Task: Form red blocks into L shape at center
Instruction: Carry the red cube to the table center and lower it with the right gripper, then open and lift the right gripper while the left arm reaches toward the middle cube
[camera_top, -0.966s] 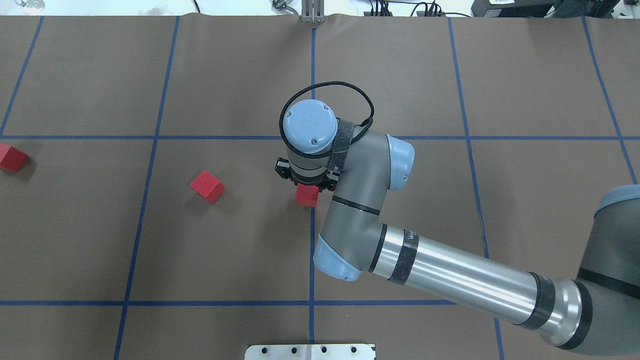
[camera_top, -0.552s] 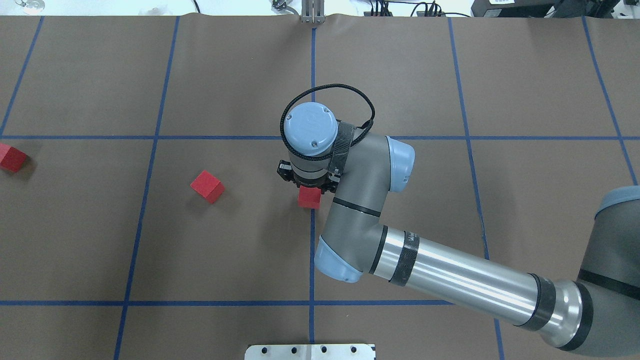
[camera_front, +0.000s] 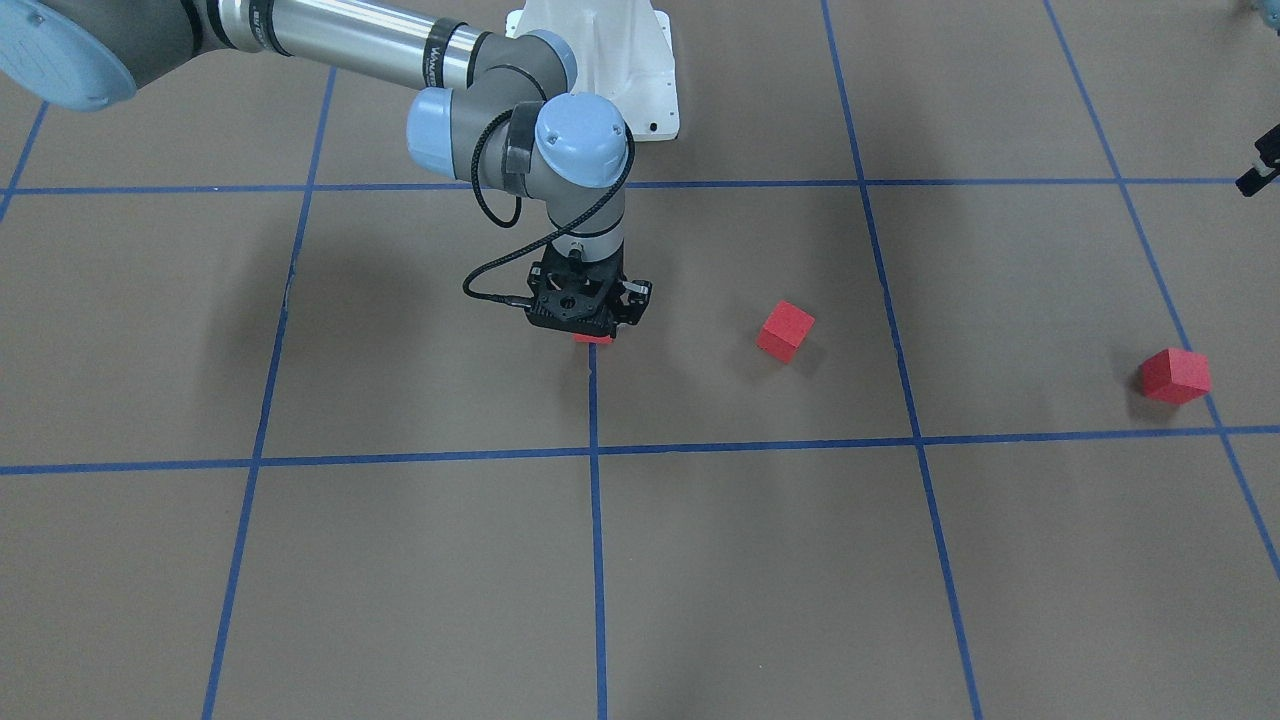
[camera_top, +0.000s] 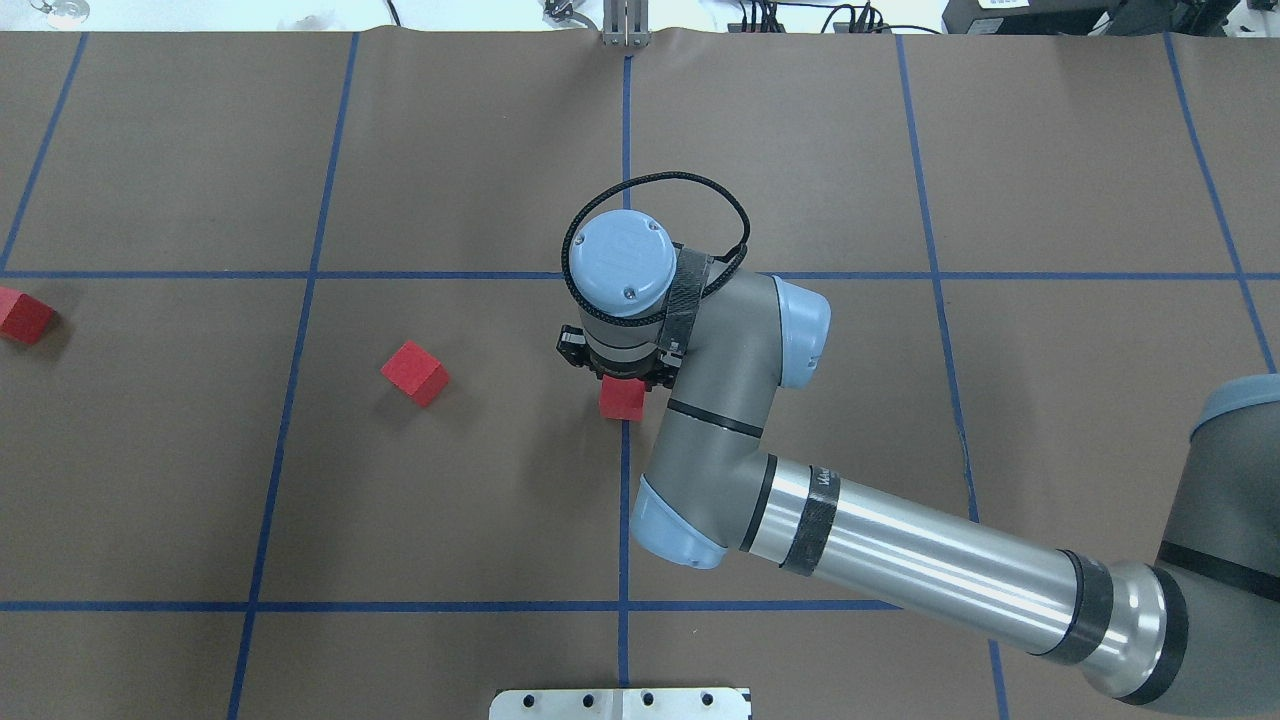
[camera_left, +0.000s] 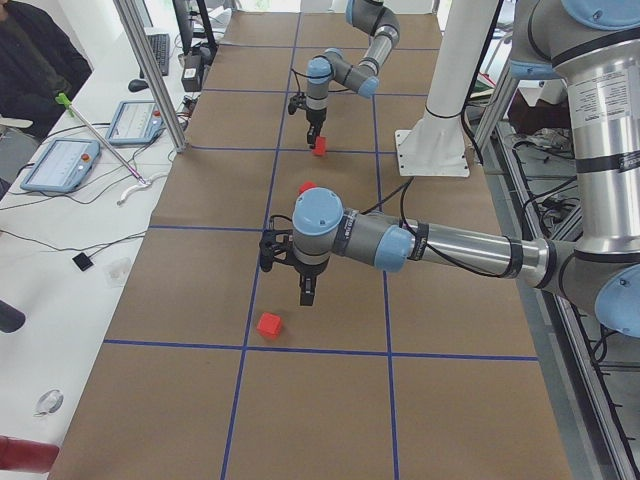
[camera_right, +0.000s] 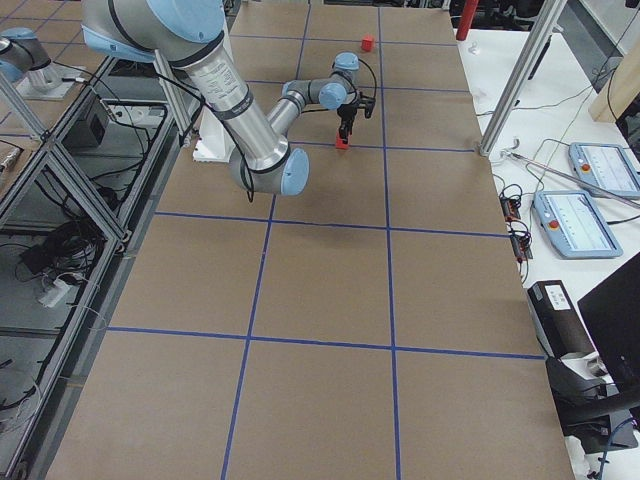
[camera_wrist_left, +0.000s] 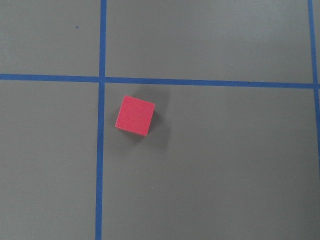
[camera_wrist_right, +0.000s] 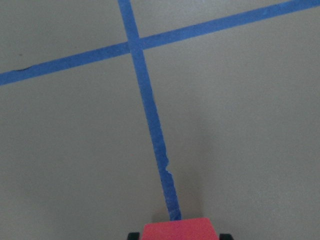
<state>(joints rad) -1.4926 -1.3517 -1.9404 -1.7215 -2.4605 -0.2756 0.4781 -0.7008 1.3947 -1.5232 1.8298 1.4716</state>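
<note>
Small matte red cube (camera_top: 622, 400): placing at blue centre tape line (camera_top: 623, 500), right fingers (camera_right: 344, 130) pinching it.
Next I release, lift straight; left fingers (camera_left: 305, 292): can't tell.

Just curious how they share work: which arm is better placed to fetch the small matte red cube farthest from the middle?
Probably left: the left gripper hangs close by that farthest red cube, while the right gripper is mid-table, shut on a second red cube.

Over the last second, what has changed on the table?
The right gripper, shut on a red block, edged slightly toward the robot and the middle tape line, carrying the block along. Nothing was grasped or released. The nearby loose block and the far-left block stayed put.
</note>
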